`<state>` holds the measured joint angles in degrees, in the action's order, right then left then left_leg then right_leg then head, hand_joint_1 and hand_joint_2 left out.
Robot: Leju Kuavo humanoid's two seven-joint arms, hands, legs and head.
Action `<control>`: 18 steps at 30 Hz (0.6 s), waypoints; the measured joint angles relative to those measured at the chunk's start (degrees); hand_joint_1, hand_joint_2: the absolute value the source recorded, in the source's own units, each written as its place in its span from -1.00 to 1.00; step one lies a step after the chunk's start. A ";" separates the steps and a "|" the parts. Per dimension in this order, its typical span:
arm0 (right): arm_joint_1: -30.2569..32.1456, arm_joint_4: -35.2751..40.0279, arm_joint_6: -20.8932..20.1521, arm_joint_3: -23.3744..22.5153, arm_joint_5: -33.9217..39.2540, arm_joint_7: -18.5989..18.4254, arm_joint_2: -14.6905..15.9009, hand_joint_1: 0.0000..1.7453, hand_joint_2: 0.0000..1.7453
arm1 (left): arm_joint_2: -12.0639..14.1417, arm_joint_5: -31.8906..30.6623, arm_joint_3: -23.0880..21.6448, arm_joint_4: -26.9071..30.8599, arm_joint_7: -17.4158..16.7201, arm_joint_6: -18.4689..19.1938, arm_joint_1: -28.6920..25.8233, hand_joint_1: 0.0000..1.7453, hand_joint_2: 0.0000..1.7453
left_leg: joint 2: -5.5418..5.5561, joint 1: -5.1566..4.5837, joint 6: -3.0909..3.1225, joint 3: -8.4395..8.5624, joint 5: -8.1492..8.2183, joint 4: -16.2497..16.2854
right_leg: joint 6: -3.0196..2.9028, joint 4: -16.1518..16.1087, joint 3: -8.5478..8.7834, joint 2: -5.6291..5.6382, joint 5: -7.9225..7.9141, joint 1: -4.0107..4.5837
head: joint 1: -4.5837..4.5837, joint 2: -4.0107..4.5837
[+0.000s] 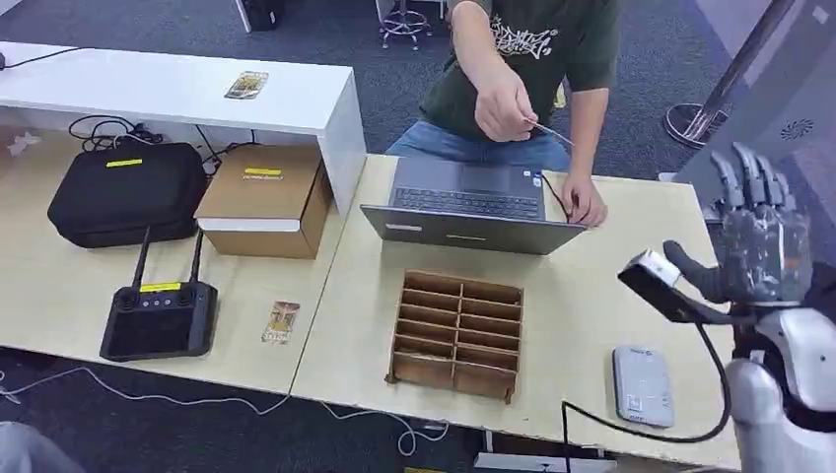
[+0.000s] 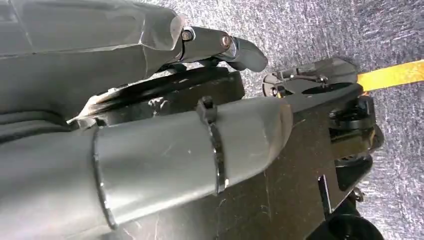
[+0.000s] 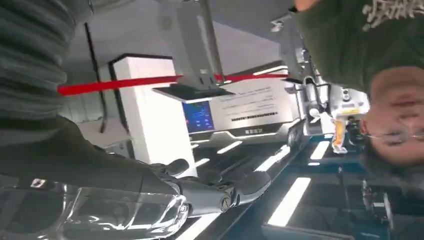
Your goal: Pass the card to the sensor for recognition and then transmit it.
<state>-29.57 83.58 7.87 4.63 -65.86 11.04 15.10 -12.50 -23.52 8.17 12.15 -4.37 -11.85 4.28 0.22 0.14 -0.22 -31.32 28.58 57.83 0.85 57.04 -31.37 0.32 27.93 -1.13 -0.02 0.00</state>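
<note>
- The wooden divided tray (image 1: 455,335) sits near the front edge of the right-hand surface (image 1: 582,296), and every slot I can see into looks bare.
- A closed cardboard box (image 1: 264,197) is at the back right corner of the left surface, just beside a zipped black case (image 1: 126,192). Can't see inside either one.
- The card (image 1: 550,133) is up off the surface, pinched in a person's hand (image 1: 503,103) above the back edge, over the open laptop (image 1: 471,207). It's turned edge-on, so it reads as a thin pale sliver and I can't make out any print on it.
- The grey sensor pad (image 1: 642,385) lies flat at the front right corner of the surface, with a black cable running off the front edge close by.
- The right hand (image 1: 754,241) is raised over the right edge, fingers spread and upright, holding nothing.
- The left hand (image 2: 150,100) hangs over grey carpet; its fingers are open.
- Two more printed cards: one (image 1: 281,322) near the front edge of the left surface beside a black controller (image 1: 158,315), one (image 1: 246,85) on the white desk behind.
</note>
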 joint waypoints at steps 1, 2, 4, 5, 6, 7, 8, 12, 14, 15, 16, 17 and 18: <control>-3.60 -3.27 -0.26 1.12 0.20 0.00 -0.11 -1.00 1.00 | 0.00 -0.13 0.00 0.00 0.00 0.00 0.00 -1.00 -1.00 | 0.06 0.00 0.02 -0.03 -0.01 0.01 | 0.00 0.00 0.00 -0.07 0.00 0.01 | 0.07 0.00; -7.13 -6.39 -0.51 2.30 0.31 -0.07 -0.40 -1.00 1.00 | -0.02 -0.22 0.00 0.00 0.00 0.02 0.00 -1.00 -1.00 | 0.10 0.00 0.05 -0.06 -0.05 0.02 | 0.00 0.01 0.00 -0.13 -0.01 0.01 | 0.04 0.00; -13.26 -12.38 -0.70 4.59 0.33 -0.24 -1.23 -1.00 1.00 | -0.04 -0.55 -0.02 0.00 0.00 0.02 0.02 -1.00 -1.00 | 0.13 0.00 0.05 -0.09 -0.05 0.02 | 0.00 0.03 -0.04 -0.14 -0.01 0.01 | 0.04 0.00; -15.92 -15.13 -0.74 5.59 0.44 -0.20 -1.60 -1.00 1.00 | -0.04 -0.70 -0.02 0.00 0.00 0.00 0.03 -1.00 -1.00 | 0.14 0.00 0.04 -0.09 -0.05 0.02 | 0.00 0.02 -0.06 -0.14 -0.01 0.01 | 0.02 0.00; -18.08 -17.47 -0.74 6.45 0.44 -0.13 -1.88 -1.00 1.00 | -0.09 -0.70 -0.02 0.00 0.00 0.00 0.04 -1.00 -1.00 | 0.15 0.00 0.04 -0.12 -0.05 0.03 | 0.00 0.03 -0.07 -0.15 -0.01 0.02 | 0.04 0.00; -20.00 -19.83 -0.63 7.30 0.26 0.00 -2.21 -1.00 1.00 | -0.13 -0.79 -0.02 0.00 0.00 0.00 0.04 -1.00 -1.00 | 0.16 0.00 0.04 -0.14 -0.05 0.03 | 0.00 0.03 -0.08 -0.16 0.00 0.01 | 0.02 0.00; -21.81 -21.93 -0.39 8.07 0.02 0.13 -2.56 -1.00 1.00 | -0.17 -0.83 -0.02 0.00 0.00 0.00 0.05 -1.00 -1.00 | 0.18 0.00 0.04 -0.15 -0.04 0.03 | 0.00 0.02 -0.10 -0.19 0.00 0.02 | 0.04 0.00; -26.68 -28.81 1.44 10.71 0.51 0.94 -3.80 -1.00 1.00 | -0.31 -0.62 -0.02 0.00 0.35 -0.18 0.03 -1.00 -1.00 | 0.22 0.01 0.05 -0.27 -0.04 0.03 | 0.00 0.02 -0.19 -0.23 0.00 0.00 | 0.04 0.00; -28.35 -31.23 2.14 11.72 0.96 1.33 -4.31 -1.00 1.00 | -0.31 -0.31 -0.02 0.00 0.63 -0.31 -0.04 -1.00 -1.00 | 0.23 0.01 0.05 -0.28 -0.03 0.03 | 0.01 0.01 -0.21 -0.24 0.00 -0.02 | 0.04 0.00; -28.96 -32.21 2.23 12.15 1.07 1.44 -4.48 -1.00 1.00 | -0.31 -0.31 -0.02 0.00 0.79 -0.37 -0.08 -1.00 -1.00 | 0.23 0.01 0.06 -0.28 -0.03 0.03 | 0.01 0.01 -0.21 -0.24 0.00 -0.02 | 0.02 0.00; -29.38 -32.81 2.27 12.48 1.12 1.53 -4.59 -1.00 1.00 | -0.31 -0.31 -0.02 0.00 0.87 -0.39 -0.11 -1.00 -1.00 | 0.27 0.01 0.06 -0.29 -0.03 0.03 | 0.01 0.01 -0.21 -0.26 0.00 -0.02 | 0.04 0.00; -29.67 -33.31 2.32 12.83 1.16 1.60 -4.66 -1.00 1.00 | -0.31 -0.31 -0.02 0.00 0.96 -0.44 -0.13 -1.00 -1.00 | 0.29 0.01 0.06 -0.29 -0.03 0.04 | 0.01 0.00 -0.21 -0.28 0.00 -0.03 | 0.04 0.00; -29.88 -33.94 2.34 13.13 1.20 1.66 -4.70 -1.00 1.00 | -0.31 -0.29 -0.02 0.00 1.05 -0.48 -0.15 -1.00 -1.00 | 0.30 0.01 0.06 -0.31 -0.03 0.04 | 0.01 0.00 -0.21 -0.29 0.00 -0.03 | 0.04 0.00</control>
<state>-59.45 49.64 10.21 17.77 -64.65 12.70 10.40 -12.81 -23.80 8.15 12.15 -3.32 -12.33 4.13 0.51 0.15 -0.16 -31.63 28.54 57.88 0.86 57.04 -31.58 0.03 27.93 -1.16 0.02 0.00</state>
